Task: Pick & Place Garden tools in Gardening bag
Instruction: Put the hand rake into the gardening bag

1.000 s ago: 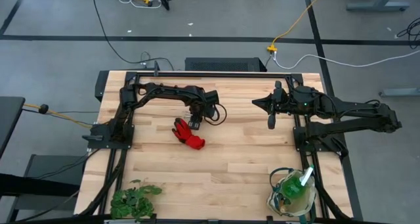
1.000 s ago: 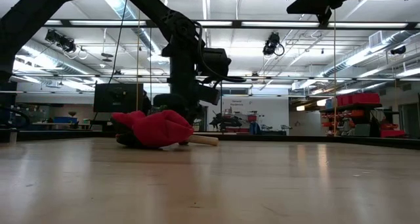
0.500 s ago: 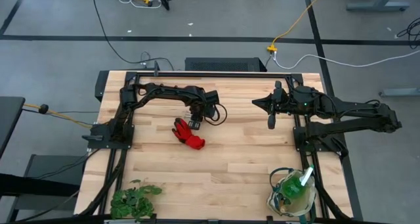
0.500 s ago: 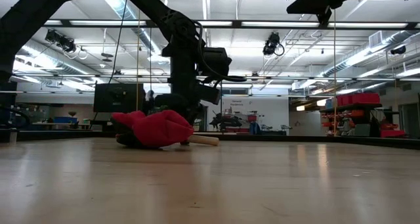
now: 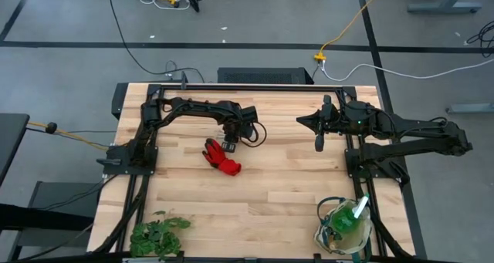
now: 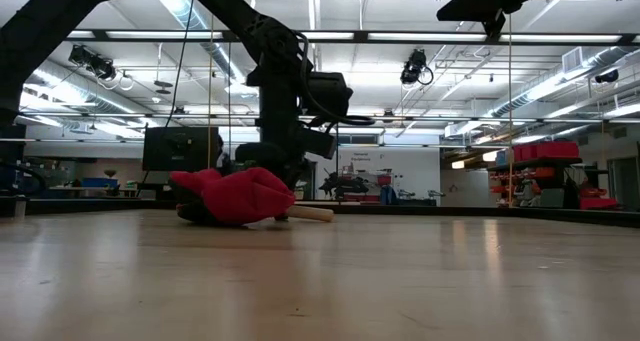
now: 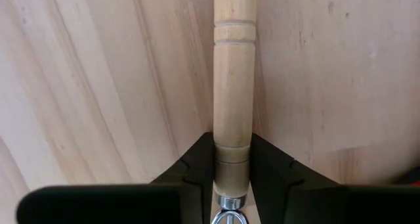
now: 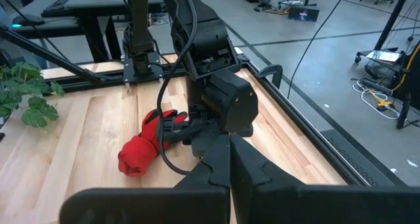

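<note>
I am pinching a wooden tool handle point(image 7: 232, 112) in my left claw point(image 7: 231, 184): my two dark fingers point(image 7: 197, 168) are pressing against its sides near the metal collar, and the handle is running straight out ahead of the claw, lying along the pale worktop point(image 7: 98, 86). I cannot tell which tool it belongs to, since its working end is hidden from me. In the high view my left claw point(image 5: 229, 145) is sitting low over the middle of the worktop point(image 5: 285, 193), and the red glove point(image 5: 222, 160) is lying crumpled right beside it, touching or nearly touching the claw on the side toward the worktop's near edge. In the low view the handle's free end point(image 6: 312, 214) is poking out from behind the glove point(image 6: 232, 196).

My right claw point(image 5: 318, 143) is hanging above the worktop well apart from the glove, its fingers point(image 8: 210, 178) pressed together and gripping nothing.

The gardening bag point(image 5: 343, 229) is standing far from both claws, at the near corner on my right arm's side, with the green spray bottle point(image 5: 346, 217) already inside it. A leafy plant bunch point(image 5: 157, 234) is lying at the opposite near corner.
</note>
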{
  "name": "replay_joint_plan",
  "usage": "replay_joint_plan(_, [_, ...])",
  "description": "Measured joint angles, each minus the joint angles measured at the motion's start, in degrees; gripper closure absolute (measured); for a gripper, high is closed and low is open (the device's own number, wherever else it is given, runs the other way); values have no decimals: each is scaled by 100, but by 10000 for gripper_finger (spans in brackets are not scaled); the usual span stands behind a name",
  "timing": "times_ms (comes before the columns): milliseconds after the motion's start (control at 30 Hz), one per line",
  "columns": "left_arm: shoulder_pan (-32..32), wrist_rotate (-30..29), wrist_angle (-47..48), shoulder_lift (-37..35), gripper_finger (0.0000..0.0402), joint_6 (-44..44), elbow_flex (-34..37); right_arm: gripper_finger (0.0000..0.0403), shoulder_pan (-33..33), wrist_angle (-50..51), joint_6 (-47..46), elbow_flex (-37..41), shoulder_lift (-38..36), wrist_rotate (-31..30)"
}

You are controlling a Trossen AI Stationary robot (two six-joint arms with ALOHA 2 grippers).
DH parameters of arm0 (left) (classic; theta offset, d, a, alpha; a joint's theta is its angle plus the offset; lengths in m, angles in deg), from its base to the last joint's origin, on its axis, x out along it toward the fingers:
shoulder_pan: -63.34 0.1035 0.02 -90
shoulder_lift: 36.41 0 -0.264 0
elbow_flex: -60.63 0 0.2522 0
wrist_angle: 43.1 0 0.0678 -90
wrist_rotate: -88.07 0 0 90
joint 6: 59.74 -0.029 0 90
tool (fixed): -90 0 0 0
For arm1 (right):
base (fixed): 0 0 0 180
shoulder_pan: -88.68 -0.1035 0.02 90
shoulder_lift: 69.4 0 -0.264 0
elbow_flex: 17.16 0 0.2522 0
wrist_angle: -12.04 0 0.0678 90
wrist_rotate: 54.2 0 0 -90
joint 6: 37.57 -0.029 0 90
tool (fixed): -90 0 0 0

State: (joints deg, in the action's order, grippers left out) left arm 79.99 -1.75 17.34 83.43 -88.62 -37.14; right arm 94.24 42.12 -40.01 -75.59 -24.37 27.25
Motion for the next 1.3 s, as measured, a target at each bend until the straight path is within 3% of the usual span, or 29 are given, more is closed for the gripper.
replay_joint_plan(733, [-33, 43, 669, -1063, 323, 451, 0, 403, -2, -5, 0, 0, 0, 46])
replay_joint_plan(1300, [-243, 164, 886, -2621, 324, 903, -2, 403, -2, -37, 1, 0, 0, 49])
